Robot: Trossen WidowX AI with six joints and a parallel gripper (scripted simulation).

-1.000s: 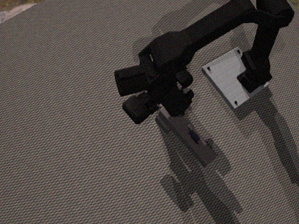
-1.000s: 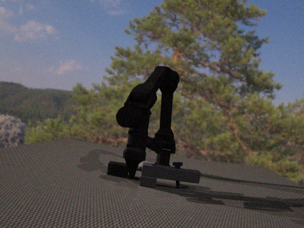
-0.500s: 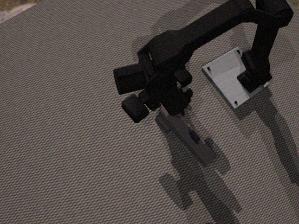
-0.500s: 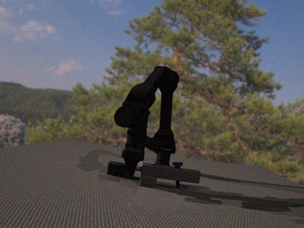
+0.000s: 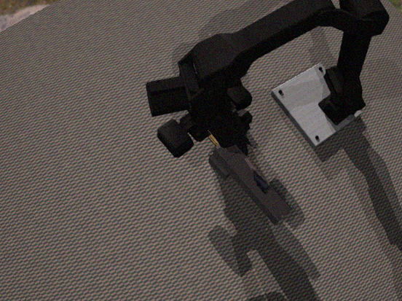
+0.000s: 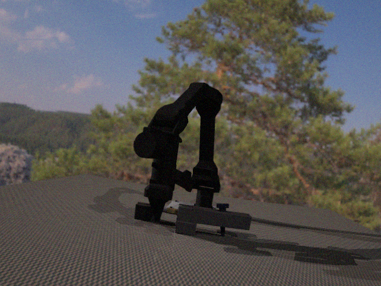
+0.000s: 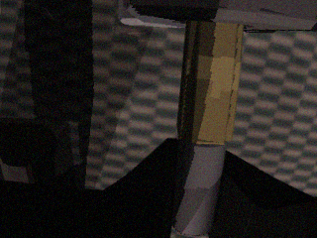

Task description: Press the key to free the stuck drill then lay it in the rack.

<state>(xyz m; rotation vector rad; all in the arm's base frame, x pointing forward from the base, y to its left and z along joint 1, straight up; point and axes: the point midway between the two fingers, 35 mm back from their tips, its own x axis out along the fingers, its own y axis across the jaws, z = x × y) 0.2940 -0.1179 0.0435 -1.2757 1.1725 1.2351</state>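
Observation:
The grey block (image 5: 242, 170) (image 6: 209, 215) (image 7: 277, 12) has a dark blue key (image 5: 260, 180) (image 6: 222, 206). The key's head stands above the block's top, and its stem shows below. The drill (image 5: 213, 139) (image 6: 171, 210) (image 7: 220, 79) lies partly outside the block's end. A long gold part shows between the block and the grey shank; any part inside the block is hidden. My gripper (image 6: 156, 217) (image 7: 186, 149) is shut on the grey shank. The dark rack (image 6: 141, 211) stands low beside the gripper, partly hidden behind it, in the exterior view.
The arm's pale base plate (image 5: 300, 102) lies on the patterned table top, behind the block in the exterior view. The arm and its shadows hide or darken much around the block and rack.

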